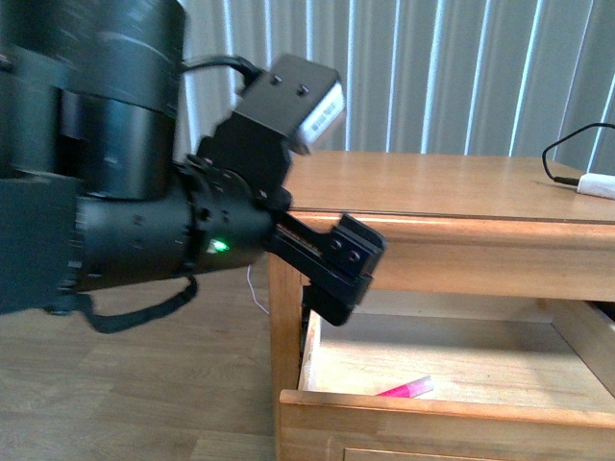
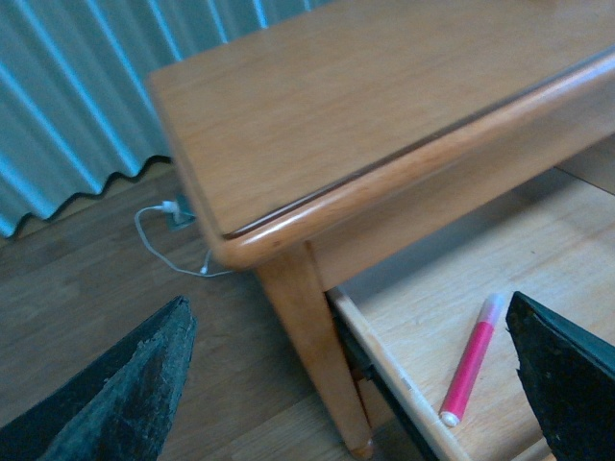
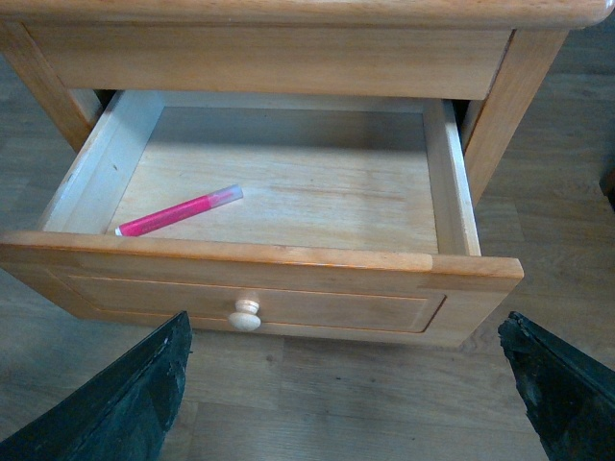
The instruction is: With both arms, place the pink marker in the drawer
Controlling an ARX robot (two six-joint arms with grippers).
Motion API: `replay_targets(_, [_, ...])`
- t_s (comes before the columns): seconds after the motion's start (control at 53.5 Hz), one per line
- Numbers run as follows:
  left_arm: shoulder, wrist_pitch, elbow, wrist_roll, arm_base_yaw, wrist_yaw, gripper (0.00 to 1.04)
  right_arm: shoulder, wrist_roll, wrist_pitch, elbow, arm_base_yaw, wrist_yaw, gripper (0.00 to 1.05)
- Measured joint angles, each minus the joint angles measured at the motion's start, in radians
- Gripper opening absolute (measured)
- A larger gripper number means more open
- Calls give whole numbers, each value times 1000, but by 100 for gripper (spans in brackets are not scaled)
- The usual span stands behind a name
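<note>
Pink marker (image 3: 180, 211), lying flat inside the open drawer (image 3: 259, 254).
Rests angled near the drawer floor's front left corner; left gripper (image 2: 348, 303) and right gripper (image 3: 343, 320) both spread wide, holding nothing, clear of the marker.

Our front camera looks level at the table (image 1: 432, 182), close behind the left arm (image 1: 144, 230), which fills its left half. Our left wrist camera looks down over the table's front corner; our right wrist camera faces the open drawer (image 3: 259, 254) from above and in front. All 3 views share the drawer and the pink marker (image 3: 180, 211) inside.
</note>
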Motion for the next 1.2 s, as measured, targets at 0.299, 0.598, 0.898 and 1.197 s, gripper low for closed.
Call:
replay_targets(0.299, [-611, -173, -359, -130, 135, -110, 98, 0, 0, 0, 0, 0, 0, 96])
replay_targets(0.598, [-1003, -484, -476, -314, 287, -124, 98, 0, 0, 0, 0, 0, 0, 96])
replay_targets(0.898, [-1062, -393, -565, -297, 374, -63, 69, 0, 0, 0, 0, 0, 0, 96])
replay_targets(1.197, [-1155, -391, -658, -290, 388, -56, 15, 0, 0, 0, 0, 0, 0, 96])
